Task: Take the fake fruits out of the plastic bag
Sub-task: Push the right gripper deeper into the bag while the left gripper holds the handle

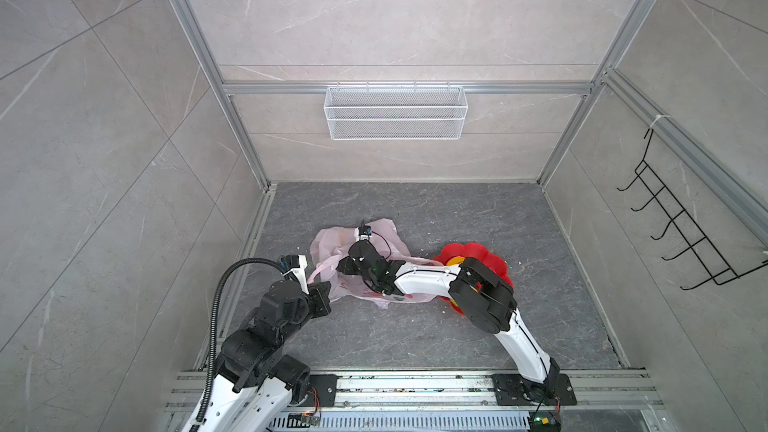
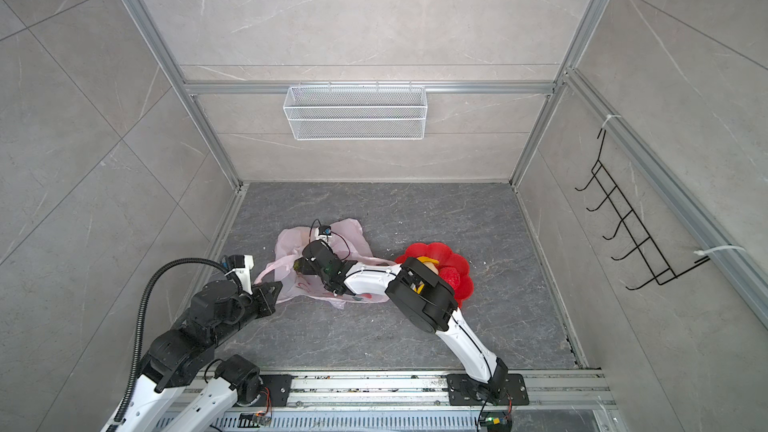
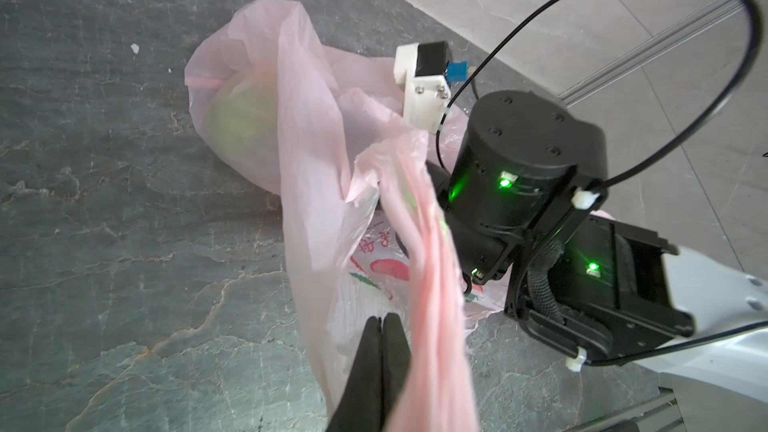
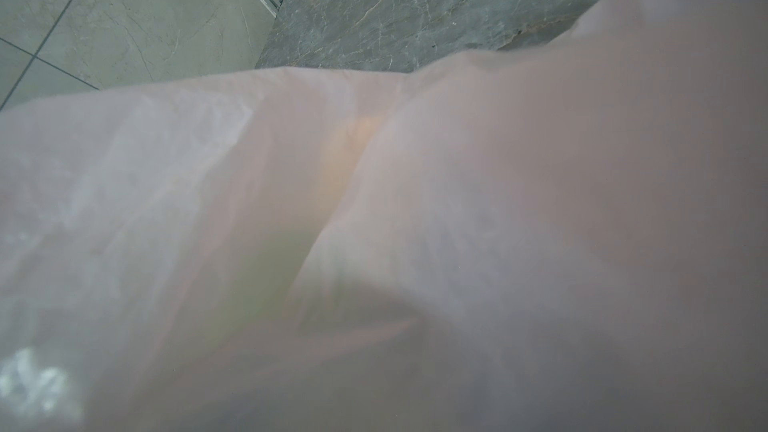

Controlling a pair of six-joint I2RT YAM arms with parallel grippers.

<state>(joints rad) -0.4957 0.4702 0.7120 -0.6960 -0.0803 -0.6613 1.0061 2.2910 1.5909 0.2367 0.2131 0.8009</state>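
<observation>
Lower centre of both top views: bag (image 1: 332, 243) lies crumpled on the tabletop (image 1: 415, 334). The dish (image 1: 478, 251) sits just right of it, partly under the right arm. At the bag's lower-left edge, left tool (image 3: 380, 322) has its jaws together. Film and a stretched handle run right against them; can't tell if any film is pinched. Mid-bag, right tool (image 1: 342, 266) is at the crumpled opening. Its wrist view is blanketed by pink film, so whether its jaws are apart or together, can't tell. Green fruit (image 3: 239, 126) shows through the film, inside the bag, at the end nearer the left tool. Yellow fruit (image 2: 428, 260), beige piece (image 2: 434, 270) and red fruit (image 2: 451, 275) lie in the dish.
</observation>
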